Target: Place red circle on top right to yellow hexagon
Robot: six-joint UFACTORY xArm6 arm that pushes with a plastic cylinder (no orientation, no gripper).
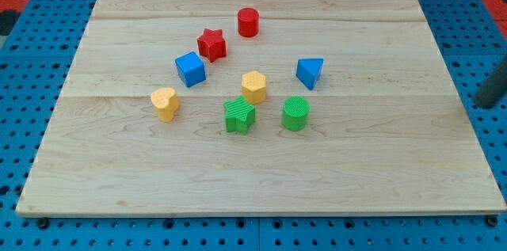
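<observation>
The red circle (248,22) stands near the view's top, above the middle of the wooden board (380,164). The yellow hexagon (253,86) sits near the centre, below the red circle and apart from it. My tip (482,103) shows as a dark blurred rod at the view's right edge, just off the board's right side and far from all the blocks. It touches no block.
A red star (211,44) lies down-left of the red circle. A blue cube (190,70) and a yellow heart (165,103) are at the left. A blue triangle (310,72), green circle (295,113) and green star (238,115) surround the hexagon.
</observation>
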